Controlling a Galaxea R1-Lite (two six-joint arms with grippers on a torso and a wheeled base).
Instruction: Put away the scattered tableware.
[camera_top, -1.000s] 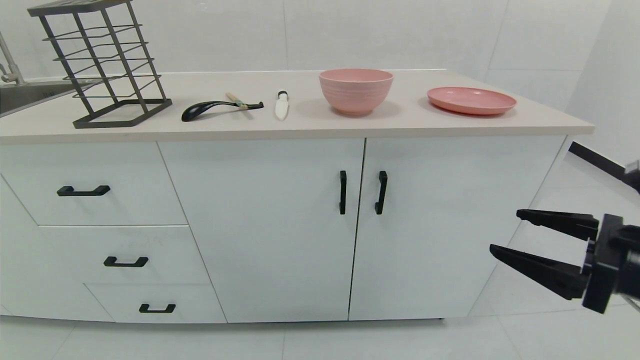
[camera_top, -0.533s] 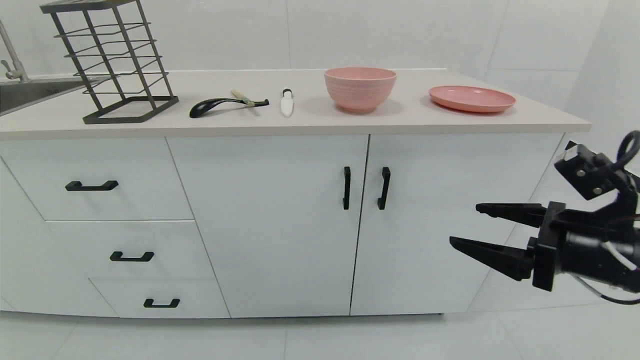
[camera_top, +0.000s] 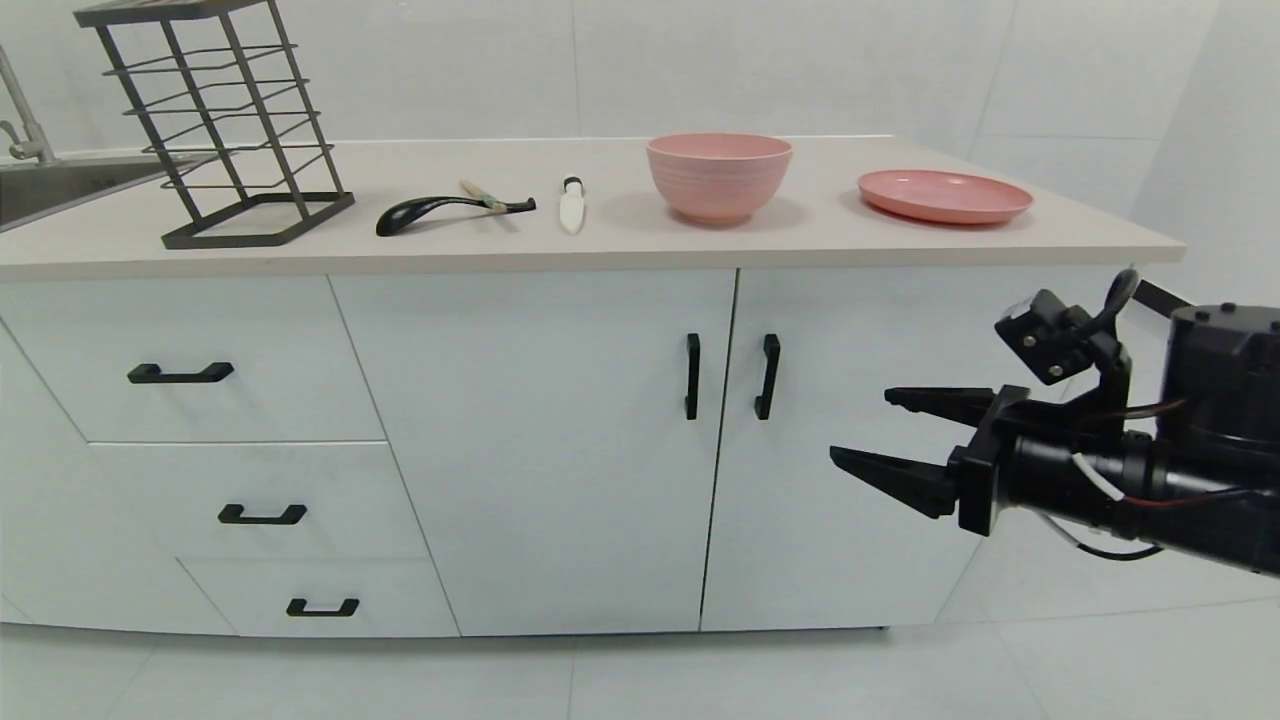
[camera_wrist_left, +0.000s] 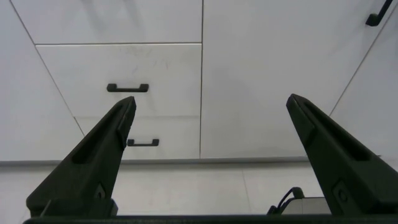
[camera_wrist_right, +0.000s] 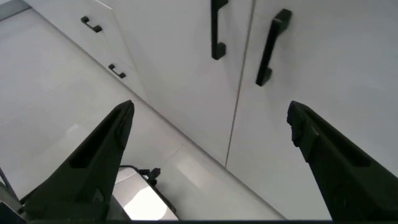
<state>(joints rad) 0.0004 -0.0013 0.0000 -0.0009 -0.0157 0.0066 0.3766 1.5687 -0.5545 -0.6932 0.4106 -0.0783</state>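
Nothing is put away yet, so I read this as the approach stage. Over on the left, the left gripper (camera_wrist_left: 210, 101) hangs low in front of the drawers (camera_wrist_left: 127, 88) with its fingers spread wide and empty. Up on the tabletop (camera_top: 620, 245) the wire rack (camera_top: 225, 130) stands at the left end. Next along are the black spoon (camera_top: 420, 212) with a wooden stick (camera_top: 482, 197) lying across its handle end, the white knife (camera_top: 571, 208) just beside them, the pink bowl (camera_top: 718, 178), and the pink plate (camera_top: 945, 195) well apart near the right end. The right gripper (camera_top: 862, 425) sits below tabletop height in front of the right cabinet door. Its fingers are wide open with nothing in them, pointing roughly toward the two door handles (camera_top: 767, 376). My guess is it's going for a door first. If so, pick the right-hand handle since it's nearer. The bars run up-and-down between the fingers in the right wrist view, so straddle one squarely, close around the middle of the bar, then pull along the hinge's arc, not straight back. If it's heading for the plate instead, lift well above the edge first so the fingers don't clip the tabletop.
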